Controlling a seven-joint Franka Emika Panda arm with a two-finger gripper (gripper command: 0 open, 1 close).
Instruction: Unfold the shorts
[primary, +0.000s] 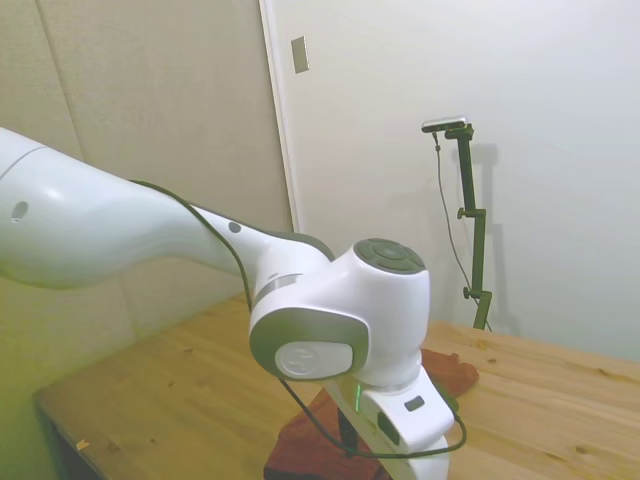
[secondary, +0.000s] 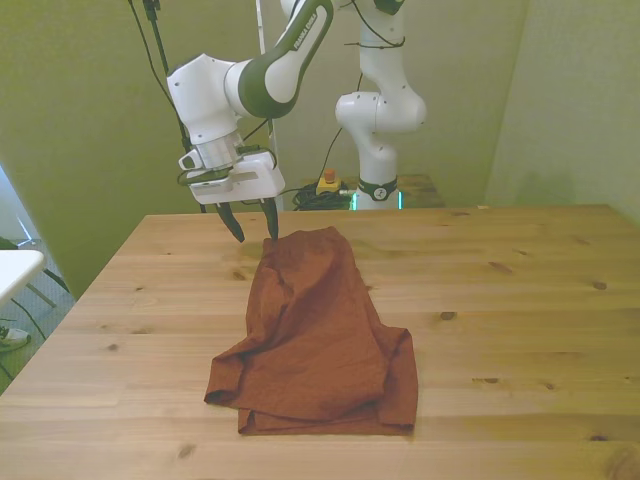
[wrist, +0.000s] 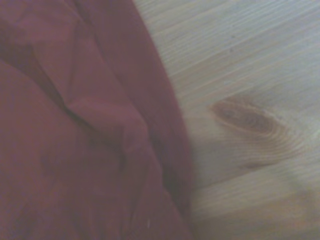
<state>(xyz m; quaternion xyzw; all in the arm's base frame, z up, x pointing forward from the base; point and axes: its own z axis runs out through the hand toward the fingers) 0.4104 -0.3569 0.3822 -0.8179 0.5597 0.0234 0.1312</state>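
The rust-brown shorts (secondary: 315, 335) lie crumpled and folded on the wooden table (secondary: 520, 300), running from the far middle toward the near edge. My gripper (secondary: 253, 224) hangs open just above the table at the shorts' far corner, toward the front view's left, with nothing between its fingers. One dark fingertip (secondary: 271, 226) is right beside the fabric's edge. In the side view the arm's wrist hides most of the shorts (primary: 455, 368). The wrist view shows the wrinkled shorts (wrist: 75, 135) edge against bare table wood (wrist: 250, 75).
A dark knot (wrist: 245, 117) marks the wood beside the cloth. Bare table stretches on both sides of the shorts. A white object (secondary: 15, 270) sits off the table at the front view's left.
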